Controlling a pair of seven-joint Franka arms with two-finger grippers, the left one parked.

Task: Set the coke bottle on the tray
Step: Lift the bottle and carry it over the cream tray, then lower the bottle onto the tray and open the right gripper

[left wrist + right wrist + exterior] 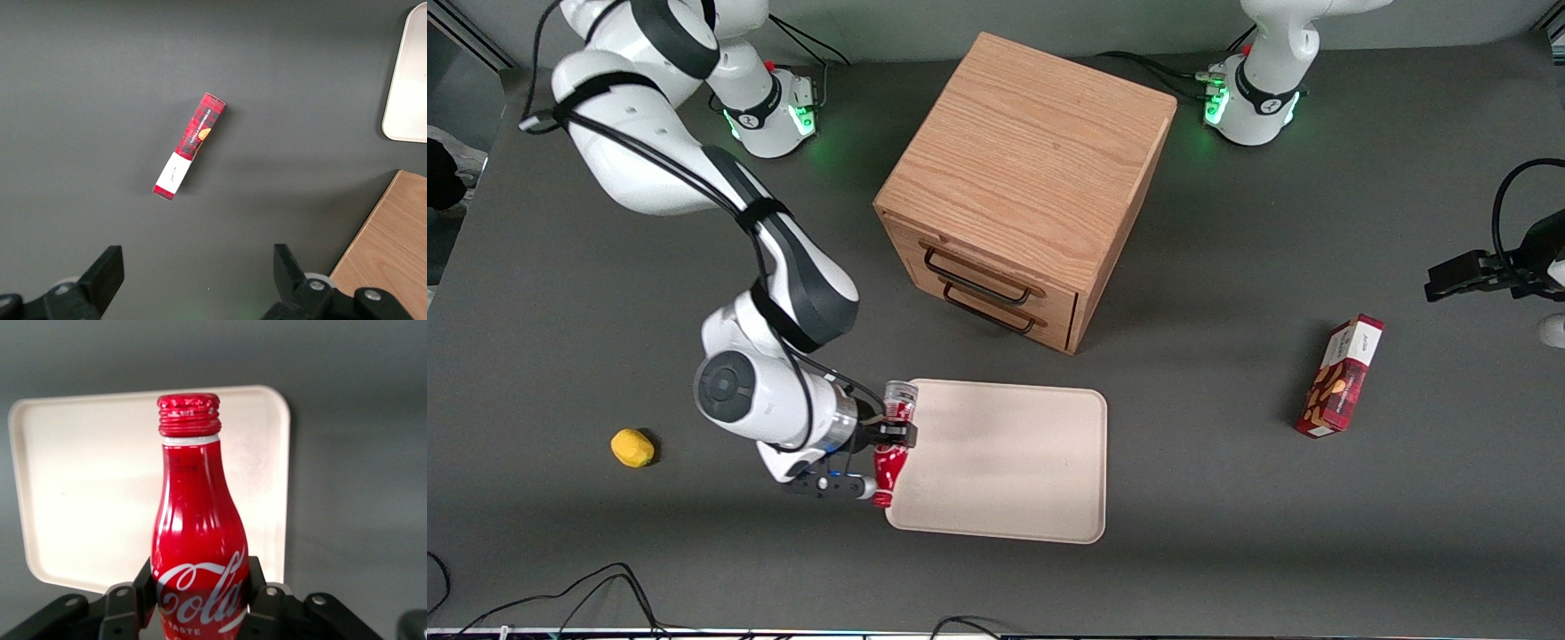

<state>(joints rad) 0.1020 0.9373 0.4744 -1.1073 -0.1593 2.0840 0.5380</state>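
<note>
Gripper [891, 435] clamps the bottle [893, 440] by its middle, held sideways over the tray's [1005, 462] working-arm edge, seemingly clear of it.

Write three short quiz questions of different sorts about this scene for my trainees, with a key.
1. True or false: the gripper is shut on the coke bottle.
2. Multiple choice: over which part of the tray is the bottle? A) its middle B) its edge toward the working arm's end C) its edge nearest the cabinet
3. Fill in: the snack box lies on the ____, toward the parked arm's end.

Key: 1 true; 2 B; 3 table.
</note>
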